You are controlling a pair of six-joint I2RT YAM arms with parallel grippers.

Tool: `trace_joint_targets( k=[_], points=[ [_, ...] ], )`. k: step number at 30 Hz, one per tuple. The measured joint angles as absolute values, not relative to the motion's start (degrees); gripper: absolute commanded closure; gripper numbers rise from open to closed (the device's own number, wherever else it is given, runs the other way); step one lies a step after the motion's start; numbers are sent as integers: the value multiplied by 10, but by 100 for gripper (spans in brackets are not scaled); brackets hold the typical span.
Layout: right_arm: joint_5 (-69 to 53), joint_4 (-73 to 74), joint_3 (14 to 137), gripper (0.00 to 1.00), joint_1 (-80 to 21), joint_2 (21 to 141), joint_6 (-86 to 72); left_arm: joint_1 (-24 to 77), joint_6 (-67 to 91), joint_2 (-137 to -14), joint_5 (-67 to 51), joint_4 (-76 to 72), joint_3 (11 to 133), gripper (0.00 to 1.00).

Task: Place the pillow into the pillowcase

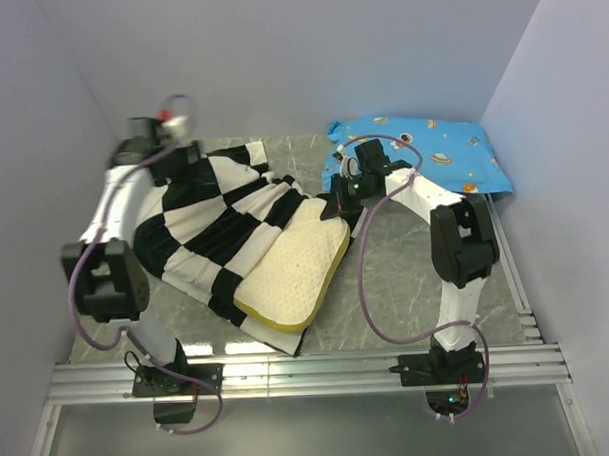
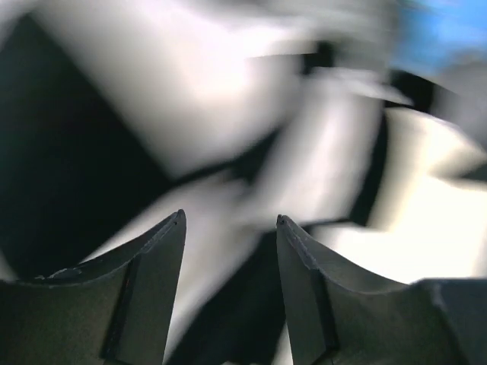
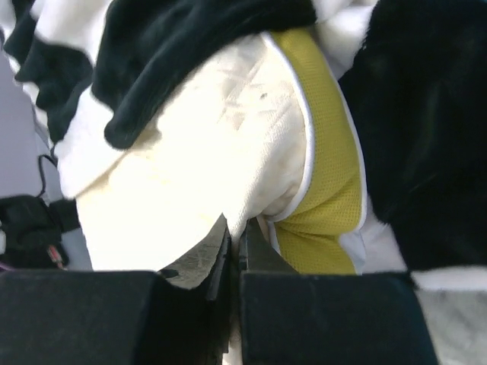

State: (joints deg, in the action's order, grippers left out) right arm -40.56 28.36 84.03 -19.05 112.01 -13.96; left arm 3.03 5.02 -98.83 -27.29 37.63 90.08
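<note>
Black-and-white case [image 1: 199, 217] covers the left part of the table [image 1: 416, 274]. Left gripper [image 2: 230, 222] is at its far-left corner, fingers parted, and we see nothing pinched between them. Pillow [image 1: 291, 268] lies mid-table on the case's near-right part, mostly uncovered, so we judge insertion barely begun. Right gripper [image 3: 234, 228] is clamped on a thin fold of the pillow's cream cover at its far end. Blue pillow [image 1: 432, 153] sits far right, clear of the work.

Risks:
- Left has no hold on the case, so a push from the right could drag the whole case instead of feeding the pillow in.
- Right pinch is shallow and could slip off under load.
- Bunched folds could block the mouth.

Views:
- Top gives the layout but hides both sets of fingertips.
- Right wrist shows the pinch, plus case folds draped over the pillow's end.
- Left wrist is blurred. We get only parted fingers and black-white fabric beyond.
</note>
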Motion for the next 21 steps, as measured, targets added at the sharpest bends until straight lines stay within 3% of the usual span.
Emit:
trace_joint_targets(
  k=[3,5,6,8,9,12,16,18,21],
  points=[
    [-400,278,778,100,-197,1066,-124,-125,23,-956,-233,432,859,45],
    [-400,281,731,100,-208,1034,-115,-170,4,-941,-215,474,827,46],
    [-401,281,710,93,-215,1024,-108,-177,-4,-934,-213,482,808,47],
    [-402,283,673,81,-230,1014,-96,-176,-17,-929,-215,502,768,48],
    [-404,285,658,64,-240,1013,-90,-171,-20,-932,-223,505,750,48],
    [-404,314,645,43,-262,1005,-71,-137,-20,-975,-238,507,735,50],
    [-373,391,697,33,-252,987,-28,-66,15,-1071,-246,490,797,50],
    [-333,432,755,23,-238,975,-1,-35,43,-1102,-251,476,837,48],
    [-278,455,828,19,-230,944,29,4,88,-1114,-270,417,865,47]
  ],
)
